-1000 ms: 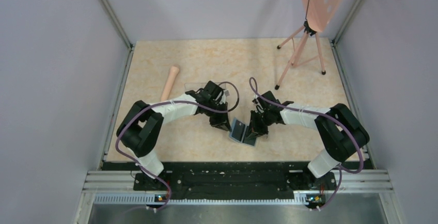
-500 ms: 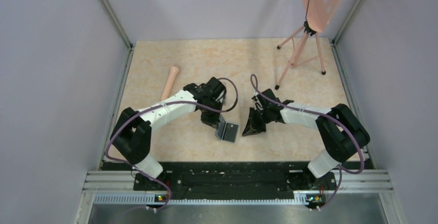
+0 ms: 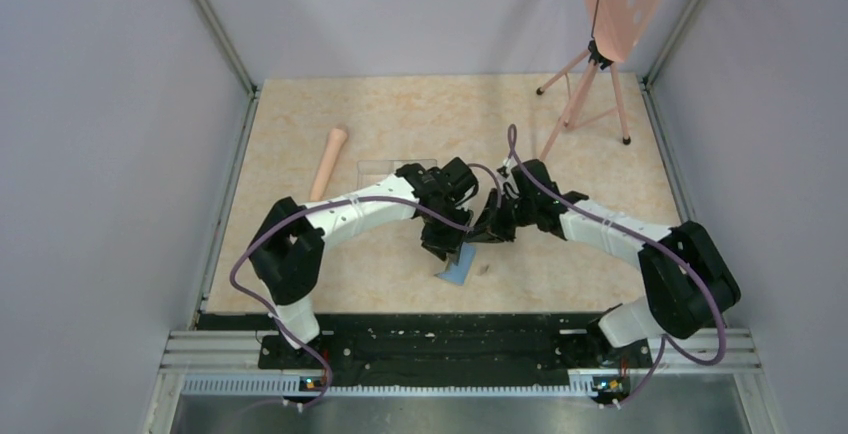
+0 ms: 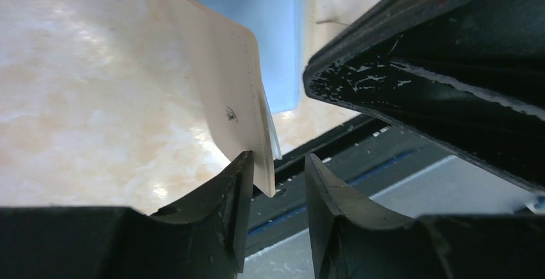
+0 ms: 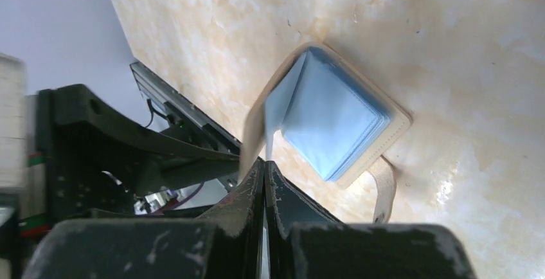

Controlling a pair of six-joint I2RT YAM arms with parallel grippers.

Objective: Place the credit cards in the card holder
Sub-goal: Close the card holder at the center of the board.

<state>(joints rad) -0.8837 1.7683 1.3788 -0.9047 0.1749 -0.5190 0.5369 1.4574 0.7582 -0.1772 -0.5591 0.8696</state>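
"We see both tools crowding the centre of the surface [image 3: 420,114]. The left tool [image 3: 442,246] and right tool [image 3: 488,231] are just beside each other over the card holder [image 3: 456,272]."

"We've open room toward 12 and 3. The wooden pin [image 3: 328,161] blocks 10, the tripod [image 3: 583,104] 1."

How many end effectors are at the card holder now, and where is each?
2. The left end effector stands open astride the raised flap of the card holder. The right end effector is shut, right beside that flap; whether it grips it is unclear.
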